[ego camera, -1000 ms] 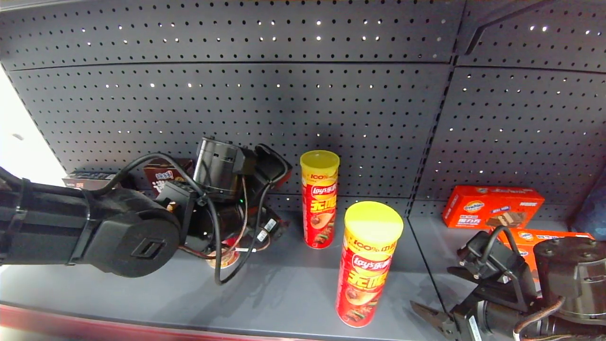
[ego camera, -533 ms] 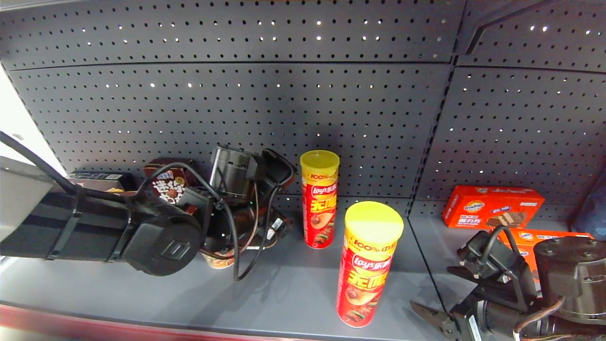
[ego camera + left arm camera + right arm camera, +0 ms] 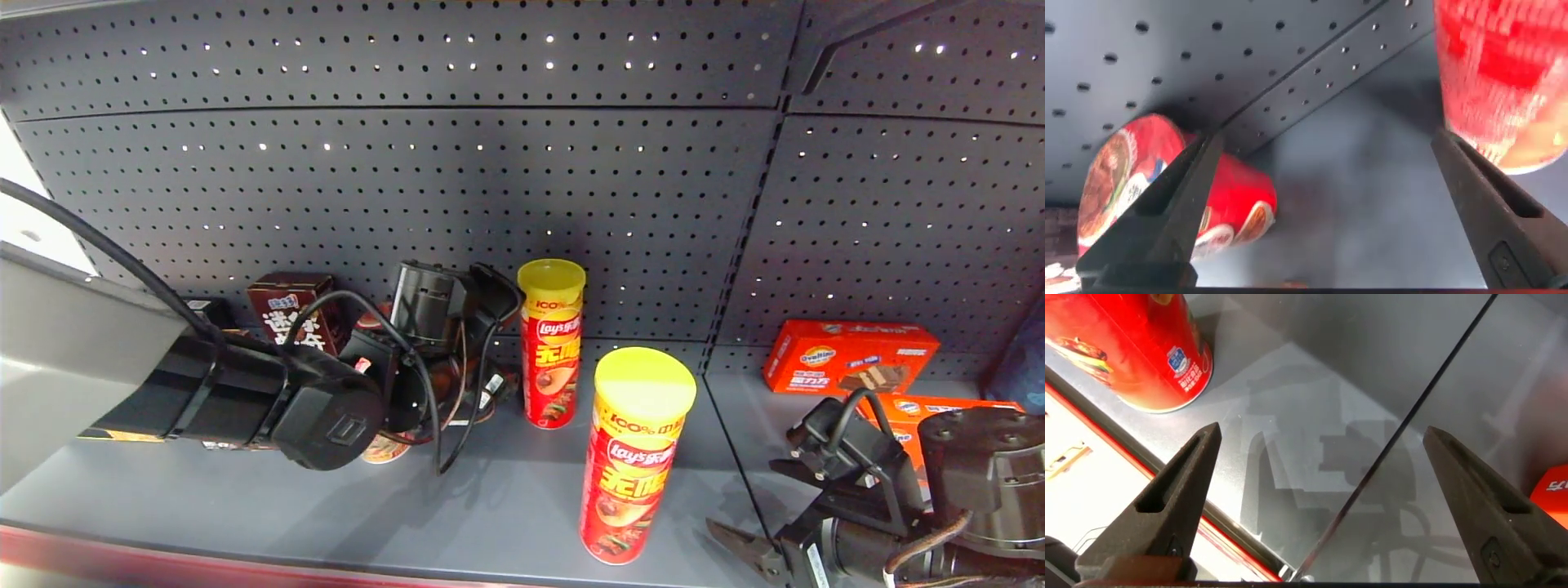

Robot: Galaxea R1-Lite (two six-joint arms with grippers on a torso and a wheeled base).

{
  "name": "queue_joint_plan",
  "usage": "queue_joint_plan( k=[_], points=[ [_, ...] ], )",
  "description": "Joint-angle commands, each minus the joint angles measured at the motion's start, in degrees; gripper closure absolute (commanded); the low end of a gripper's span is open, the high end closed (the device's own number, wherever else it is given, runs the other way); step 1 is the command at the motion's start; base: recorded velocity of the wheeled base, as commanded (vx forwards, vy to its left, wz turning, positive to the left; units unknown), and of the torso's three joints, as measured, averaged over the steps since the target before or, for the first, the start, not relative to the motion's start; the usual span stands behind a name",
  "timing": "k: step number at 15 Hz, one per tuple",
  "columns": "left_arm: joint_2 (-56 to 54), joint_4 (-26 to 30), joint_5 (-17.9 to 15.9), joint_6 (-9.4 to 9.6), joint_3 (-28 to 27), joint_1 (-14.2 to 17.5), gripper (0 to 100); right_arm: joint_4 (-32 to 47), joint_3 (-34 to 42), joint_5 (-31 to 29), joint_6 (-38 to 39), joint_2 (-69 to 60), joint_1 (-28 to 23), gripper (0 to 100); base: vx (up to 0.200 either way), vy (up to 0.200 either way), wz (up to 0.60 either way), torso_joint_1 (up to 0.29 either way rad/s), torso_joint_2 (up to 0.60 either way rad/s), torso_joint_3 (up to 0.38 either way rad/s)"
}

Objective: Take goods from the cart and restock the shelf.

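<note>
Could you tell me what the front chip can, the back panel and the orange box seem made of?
Front chip can: likely printed paperboard tube, glossy sheen; its yellow lid looks like matte plastic. Back panel: probably dark painted metal, given the punched holes. Orange box: seemingly printed cardboard, crisp folded edges.

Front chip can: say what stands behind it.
A second chip can, farther back and leftward, near the pegboard wall; the front can hides the shelf directly behind it.

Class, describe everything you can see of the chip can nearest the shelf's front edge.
The front chip can is a tall red tube with a flat yellow lid and a printed wrapper. It stands upright and closed on the grey shelf, near the front edge, touching nothing else.
</note>
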Motion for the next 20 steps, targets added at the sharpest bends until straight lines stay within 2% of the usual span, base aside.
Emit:
queue_joint_plan(
  k=[1, 18, 20],
  points=[
    [1.55, -0.01, 0.08, 0.06, -1.41, -0.02, 0, -0.01, -0.1, -0.02, -0.04, 0.33, 0.02, 0, 0.0, 0.0, 0.0, 0.0, 0.0, 0.0],
    [5.5, 0.69, -0.1, 0.15, -7.91, -1.95, 0, -0.1, -0.37, 0.78, -0.04, 0.15, -0.07, 0, 0.0, 0.0, 0.0, 0.0, 0.0, 0.0],
    [5.59, 0.69, -0.1, 0.67, -8.26, -2.21, 0, -0.1, -0.54, 0.78, -0.04, 0.24, 0.02, 0, 0.0, 0.0, 0.0, 0.0, 0.0, 0.0]
  ],
)
